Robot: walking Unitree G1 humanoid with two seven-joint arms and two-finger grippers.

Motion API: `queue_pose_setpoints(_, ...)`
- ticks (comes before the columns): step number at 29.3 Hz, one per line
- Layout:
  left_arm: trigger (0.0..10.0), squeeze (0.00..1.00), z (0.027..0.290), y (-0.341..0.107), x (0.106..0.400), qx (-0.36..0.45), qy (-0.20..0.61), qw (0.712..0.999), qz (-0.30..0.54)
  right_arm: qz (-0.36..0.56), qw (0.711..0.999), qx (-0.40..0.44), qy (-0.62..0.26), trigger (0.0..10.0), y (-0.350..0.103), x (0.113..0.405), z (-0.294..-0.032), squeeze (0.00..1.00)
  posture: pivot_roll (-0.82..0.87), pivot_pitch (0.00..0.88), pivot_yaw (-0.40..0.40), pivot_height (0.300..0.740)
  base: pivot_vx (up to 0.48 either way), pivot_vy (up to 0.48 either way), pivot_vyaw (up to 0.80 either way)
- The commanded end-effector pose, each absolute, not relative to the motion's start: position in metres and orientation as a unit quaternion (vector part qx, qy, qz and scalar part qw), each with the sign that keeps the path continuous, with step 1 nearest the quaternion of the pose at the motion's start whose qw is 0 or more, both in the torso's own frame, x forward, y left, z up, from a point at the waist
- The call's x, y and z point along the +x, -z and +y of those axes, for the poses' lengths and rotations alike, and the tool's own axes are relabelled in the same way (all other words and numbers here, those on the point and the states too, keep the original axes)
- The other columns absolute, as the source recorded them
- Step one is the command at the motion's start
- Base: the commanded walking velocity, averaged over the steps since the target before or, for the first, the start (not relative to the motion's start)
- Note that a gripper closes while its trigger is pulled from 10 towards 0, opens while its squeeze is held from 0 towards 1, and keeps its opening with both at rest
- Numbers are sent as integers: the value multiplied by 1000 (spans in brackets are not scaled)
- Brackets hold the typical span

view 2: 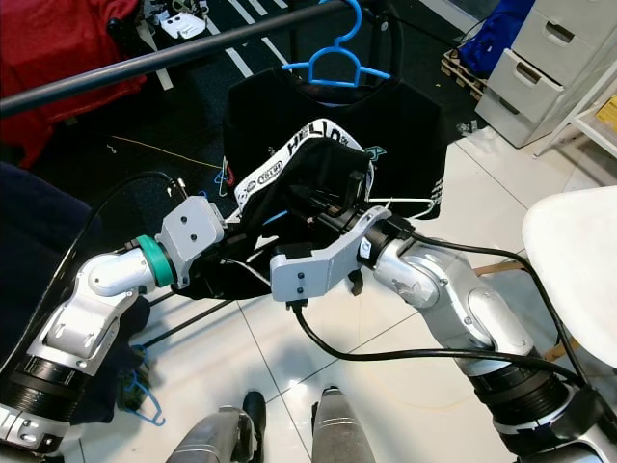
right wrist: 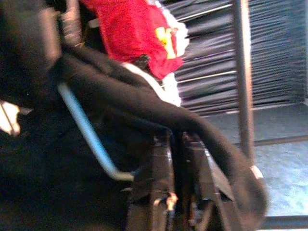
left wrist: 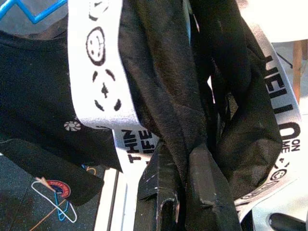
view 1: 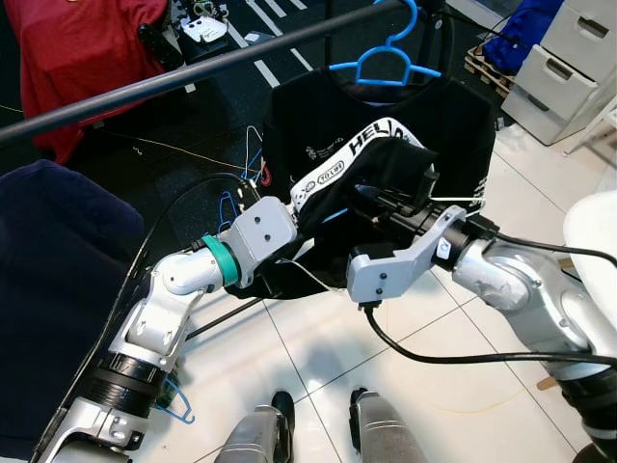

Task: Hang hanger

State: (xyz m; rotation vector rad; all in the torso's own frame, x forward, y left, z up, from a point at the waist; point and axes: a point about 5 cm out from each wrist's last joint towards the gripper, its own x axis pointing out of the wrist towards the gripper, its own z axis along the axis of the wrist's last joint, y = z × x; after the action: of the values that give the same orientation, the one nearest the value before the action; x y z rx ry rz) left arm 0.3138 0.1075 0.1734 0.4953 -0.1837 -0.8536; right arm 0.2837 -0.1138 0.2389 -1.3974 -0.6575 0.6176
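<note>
Both grippers on black garment (view 1: 386, 169)

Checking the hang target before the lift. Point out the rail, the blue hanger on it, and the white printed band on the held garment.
rail (view 1: 193, 70): left eye view, middle of the dark bar.
blue hanger (view 1: 386, 64): left eye view, its neck below the hook.
white printed band (view 2: 289, 156): right eye view, lettered stretch.

You see a white drawer unit (view 1: 569, 63) at the far right on the white tiled floor (view 1: 318, 347). Well left of it, across a dark mat (view 1: 193, 125), red cloth (view 1: 82, 53) is draped. Just beside the drawers lies blue fabric (view 1: 525, 29); nearer you curves a white seat (view 2: 578, 260).
</note>
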Motion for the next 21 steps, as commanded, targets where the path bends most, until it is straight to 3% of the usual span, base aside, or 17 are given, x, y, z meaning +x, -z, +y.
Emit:
queue_pose_setpoints(1,10000,0,106,-173,313,238,416,873,-90,-308,673,-614,-273,0,-244,281,-112,0,-291,154,134,740,0,0,0)
queue_pose_setpoints(5,10000,0,106,-172,312,238,419,872,-89,-414,675,-582,-186,0,-296,273,-105,0,-293,157,134,740,0,0,0)
queue_pose_setpoints(7,10000,0,105,-172,312,238,419,872,-89,-424,675,-581,-166,0,-304,273,-108,0,-294,157,134,740,0,0,0)
queue_pose_setpoints(18,10000,0,114,-177,300,261,451,847,-102,-367,694,-605,-135,0,-295,293,-138,0,-285,159,128,740,0,0,0)
queue_pose_setpoints(21,10000,0,117,-184,284,320,485,803,-134,-334,709,-607,-130,0,-288,301,-150,0,-276,161,128,740,0,0,0)
